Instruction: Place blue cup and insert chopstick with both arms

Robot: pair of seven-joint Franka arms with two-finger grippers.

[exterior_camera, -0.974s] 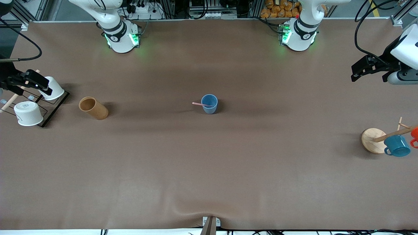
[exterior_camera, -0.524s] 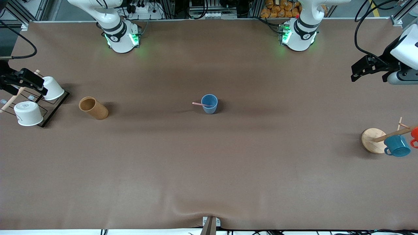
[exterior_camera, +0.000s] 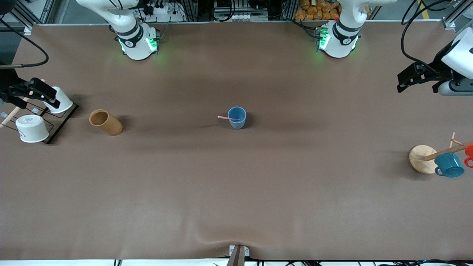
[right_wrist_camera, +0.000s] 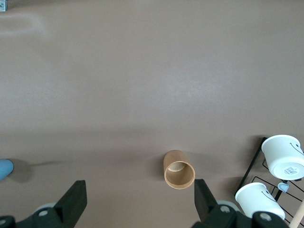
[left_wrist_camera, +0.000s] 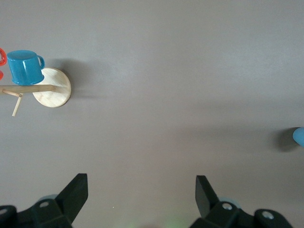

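Note:
The blue cup (exterior_camera: 237,117) stands upright near the middle of the table. The pale-pink chopstick (exterior_camera: 224,118) rests in it, leaning out over the rim toward the right arm's end. My left gripper (exterior_camera: 404,82) hangs open and empty above the bare table at the left arm's end; in the left wrist view the gripper (left_wrist_camera: 141,190) is wide open, with the mugs on the wooden stand and the edge of the blue cup (left_wrist_camera: 299,136) in sight. My right gripper (exterior_camera: 46,95) hovers open and empty over the rack of white cups. In the right wrist view the gripper (right_wrist_camera: 140,197) is also wide open.
A tan-brown cup (exterior_camera: 105,122) stands between the black wire rack (exterior_camera: 61,123), which holds two white cups (exterior_camera: 31,128), and the blue cup. A teal mug (exterior_camera: 449,164) and an orange one hang on a wooden stand with a round base (exterior_camera: 419,157) at the left arm's end.
My right gripper swayed slightly toward the table's end and came back over the rack. The left arm, cup and chopstick have not moved.

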